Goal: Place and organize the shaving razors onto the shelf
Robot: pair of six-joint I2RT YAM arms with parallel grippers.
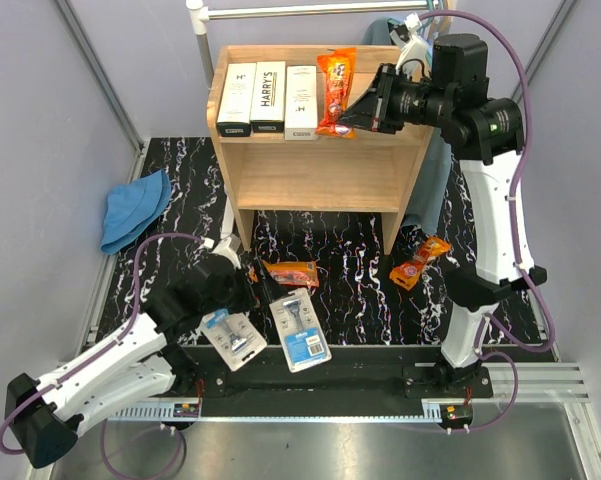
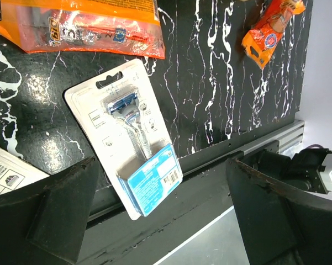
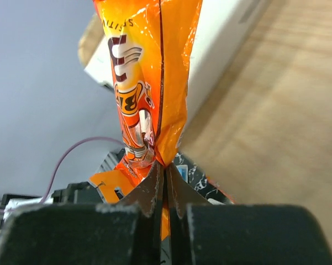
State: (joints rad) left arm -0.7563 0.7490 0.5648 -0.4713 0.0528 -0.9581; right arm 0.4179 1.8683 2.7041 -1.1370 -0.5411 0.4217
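Three long white razor boxes (image 1: 267, 98) lie side by side on top of the wooden shelf (image 1: 320, 180). Just right of them an orange pouch (image 1: 336, 92) hangs over the shelf top, and my right gripper (image 1: 354, 112) is shut on its lower edge; the right wrist view shows the pouch (image 3: 146, 83) pinched in the gripper (image 3: 166, 182). Two blister cards (image 1: 302, 330) (image 1: 232, 338) and two more orange pouches (image 1: 290, 272) (image 1: 420, 262) lie on the mat. My left gripper (image 1: 245, 292) hovers open over them, holding nothing; its wrist view shows one card (image 2: 127, 138) below the gripper (image 2: 166, 221).
A blue cloth hat (image 1: 135, 208) lies on the floor left of the shelf. A metal rail (image 1: 310, 10) runs behind the shelf. The arms' mounting rail (image 1: 380, 385) borders the mat's near edge. Grey walls close in both sides.
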